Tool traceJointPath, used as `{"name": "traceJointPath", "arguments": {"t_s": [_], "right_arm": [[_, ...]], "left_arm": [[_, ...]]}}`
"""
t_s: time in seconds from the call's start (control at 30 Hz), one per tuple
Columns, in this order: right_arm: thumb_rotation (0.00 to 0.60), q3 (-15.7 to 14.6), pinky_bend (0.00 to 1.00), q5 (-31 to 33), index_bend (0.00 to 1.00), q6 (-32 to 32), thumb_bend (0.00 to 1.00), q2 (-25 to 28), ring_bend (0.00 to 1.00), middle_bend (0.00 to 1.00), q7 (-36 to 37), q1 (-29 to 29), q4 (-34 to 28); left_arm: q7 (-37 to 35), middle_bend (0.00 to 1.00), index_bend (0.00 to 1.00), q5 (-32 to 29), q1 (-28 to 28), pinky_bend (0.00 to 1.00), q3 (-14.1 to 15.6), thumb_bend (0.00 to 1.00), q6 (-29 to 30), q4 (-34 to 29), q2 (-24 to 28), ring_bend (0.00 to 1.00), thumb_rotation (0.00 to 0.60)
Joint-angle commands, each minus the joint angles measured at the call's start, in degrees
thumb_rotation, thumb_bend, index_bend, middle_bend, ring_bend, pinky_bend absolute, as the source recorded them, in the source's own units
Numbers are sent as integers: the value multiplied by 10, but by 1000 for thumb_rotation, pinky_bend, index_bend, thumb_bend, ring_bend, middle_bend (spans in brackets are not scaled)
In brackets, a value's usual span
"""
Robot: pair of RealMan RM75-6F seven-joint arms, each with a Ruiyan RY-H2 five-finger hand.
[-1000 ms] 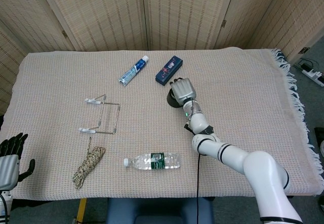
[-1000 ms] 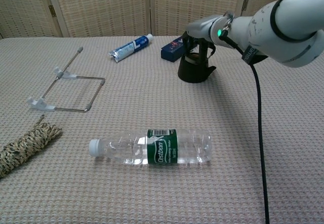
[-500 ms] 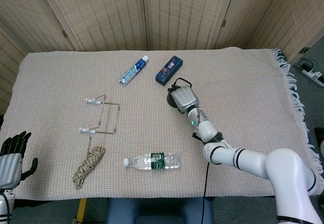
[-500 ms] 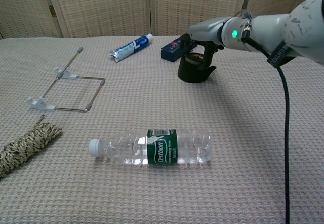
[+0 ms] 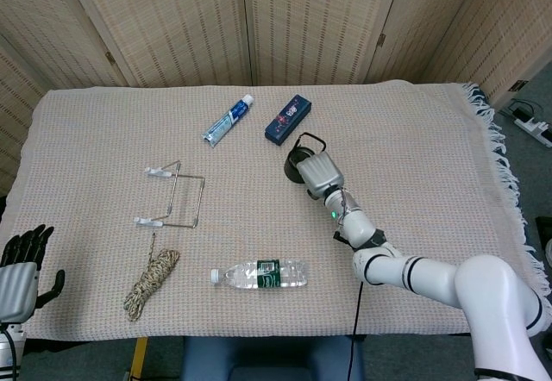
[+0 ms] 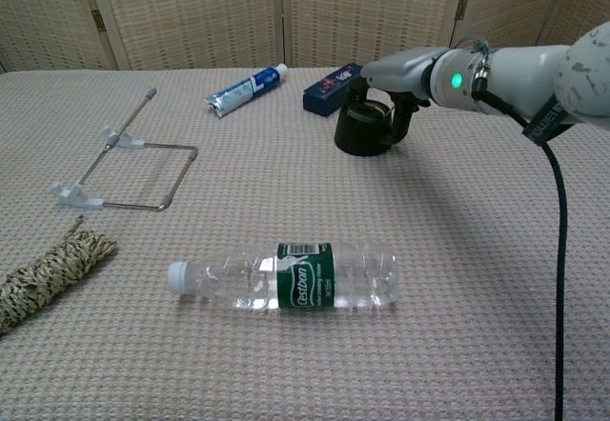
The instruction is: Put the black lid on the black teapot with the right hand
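Scene: a cloth-covered surface (image 5: pixel 414 140), seen from the robot's head camera above and its chest camera at table height.
Teapot: the black teapot (image 6: pixel 365 132) stands upright in the middle of the far half, just in front of a dark blue box (image 6: pixel 329 91).
Lid: the black lid (image 6: pixel 370 110) appears as a dark disc at the teapot's mouth. Whether it sits fully seated or tilted cannot be told.
Right hand: the right hand (image 6: pixel 405 70) reaches in from the right and hovers directly over the teapot's top, its dark fingers (image 6: pixel 412 116) hanging beside the handle side. Whether the fingers are clamped on anything cannot be told; the hand hides them.
Left hand: the left hand (image 5: pixel 19 265) rests at the near left edge, fingers apart, holding nothing.
Progress: the lid looks placed, or very nearly so. What seems left is letting go, if it has not yet, and lifting clear.
Other items: a toothpaste tube (image 5: pixel 228 119), a wire stand (image 5: pixel 175 196), a rope bundle (image 5: pixel 150 284) and a lying water bottle (image 5: pixel 260 274).
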Motion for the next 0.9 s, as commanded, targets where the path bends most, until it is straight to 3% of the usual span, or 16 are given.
{"name": "traceJointPath", "arguments": {"t_s": [0.03,0.53,0.77,0.9], "right_arm": [[600,-1,754,-12,163,7,341,1,799,235,8,-3,-7],[600,-5,754,-21,163,48,341,18,802,239,-4,-8,-46],[600,-19,754,-86,163,158,341,123,777,239,13,-74,-203],[600,-45,696,-135,163,236,341,195,644,239,36,-140,-298]], "left_arm": [[-1,0,0,0,0,0,0,428,0,1,0,0,600],[-14,0,0,0,0,0,-1,429,-2,12,-2,0,600],[-18,0,0,2,-7,0,-7,428,-5,14,-3,0,600],[-22,0,0,4,-13,0,-10,428,-10,17,-5,0,600]]}}
